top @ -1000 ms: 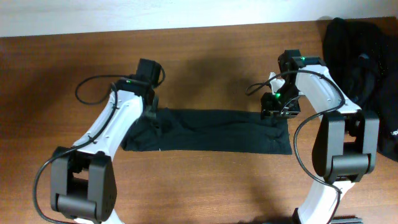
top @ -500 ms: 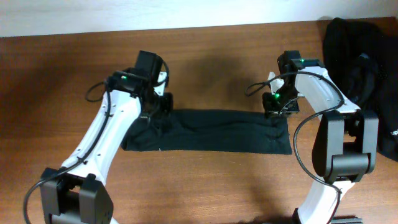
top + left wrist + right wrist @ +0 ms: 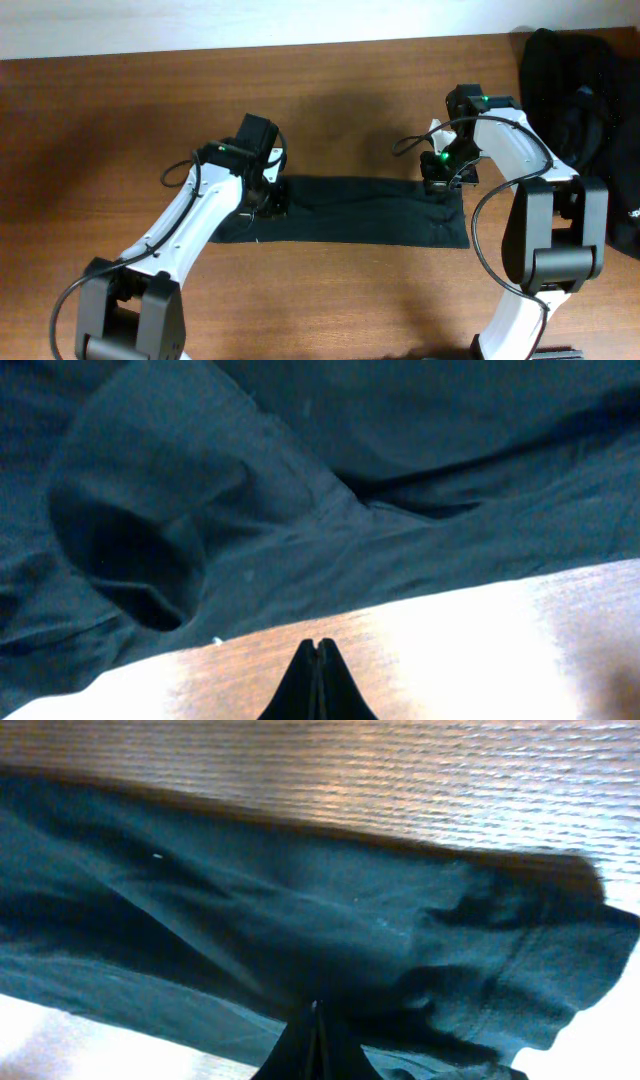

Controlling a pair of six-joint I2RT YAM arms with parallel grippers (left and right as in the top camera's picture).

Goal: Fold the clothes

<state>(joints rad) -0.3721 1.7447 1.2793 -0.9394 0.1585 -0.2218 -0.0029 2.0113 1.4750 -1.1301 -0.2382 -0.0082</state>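
left tool (image 3: 317,652), tips pressed together at the cloth's edge, and right tool (image 3: 315,1018), tips together on its far end, bracket a black garment (image 3: 350,210), a long strip mid-counter (image 3: 120,130), seemingly limp, light, best pinched at corners.

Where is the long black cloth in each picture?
Overhead: the black cloth lies as a long strip across the middle.
Left wrist: the black cloth fills the top and middle, in wrinkles.
Right wrist: the black cloth fills the middle and bottom.
Shared landmark: the wooden table, seen along the cloth's edge in every view.
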